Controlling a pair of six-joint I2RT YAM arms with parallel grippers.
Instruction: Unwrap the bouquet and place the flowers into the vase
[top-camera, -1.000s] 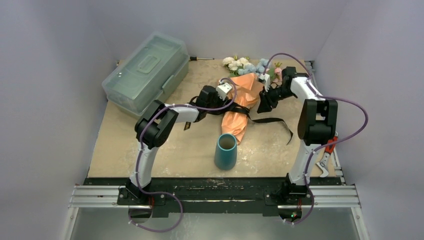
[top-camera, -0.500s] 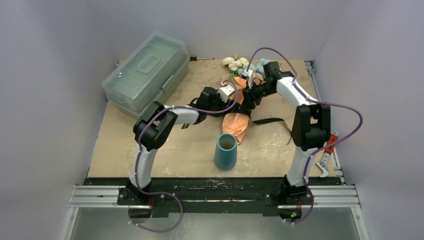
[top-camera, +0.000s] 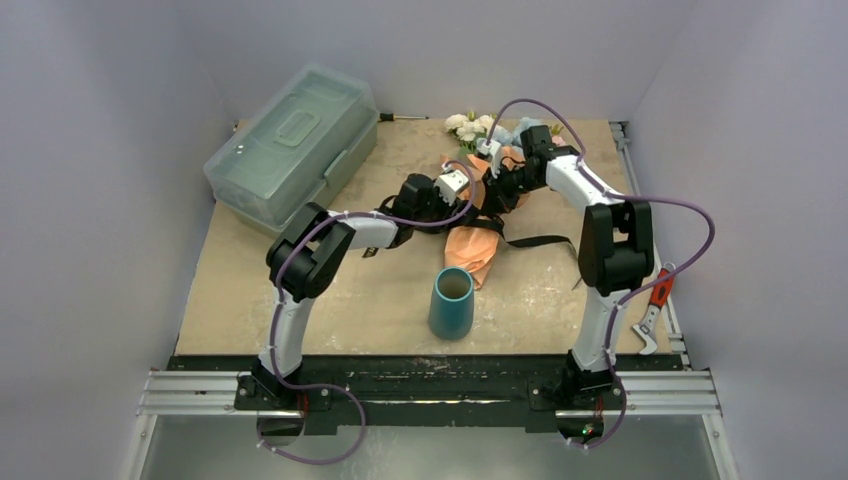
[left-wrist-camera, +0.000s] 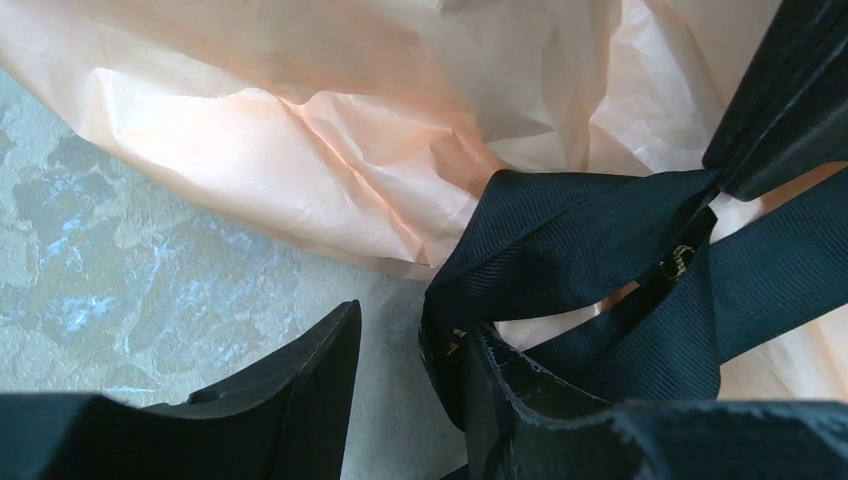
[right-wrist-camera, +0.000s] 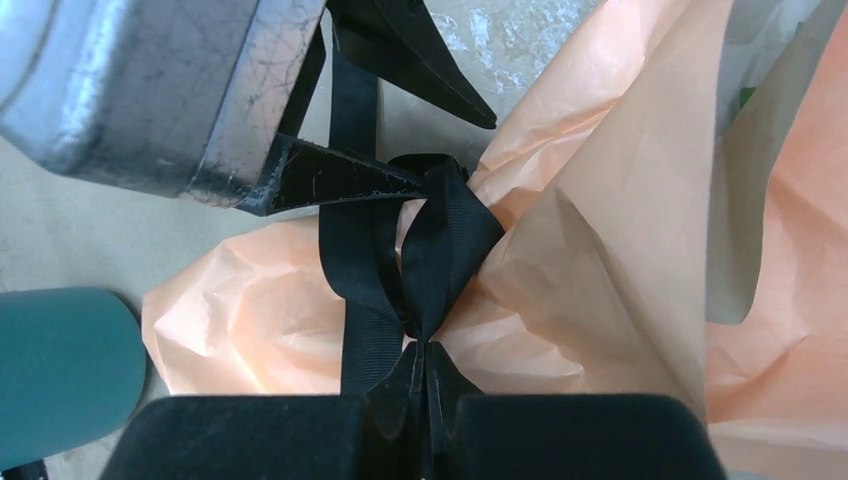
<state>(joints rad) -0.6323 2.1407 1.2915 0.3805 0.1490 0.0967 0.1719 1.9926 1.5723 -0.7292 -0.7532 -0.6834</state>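
Right wrist only: right tool pinching ribbon.

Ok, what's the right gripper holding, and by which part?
The right gripper is shut on the black ribbon, pinching a bunched strand of it near the tie.

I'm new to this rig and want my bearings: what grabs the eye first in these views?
The orange paper-wrapped bouquet lies mid-table, with its cream and blue flowers spilling toward the far edge. In the right wrist view, the right gripper has its jaws shut on the black ribbon just below the knot. A teal vase stands upright just in front of the bouquet, and a translucent toolbox sits at the far left.
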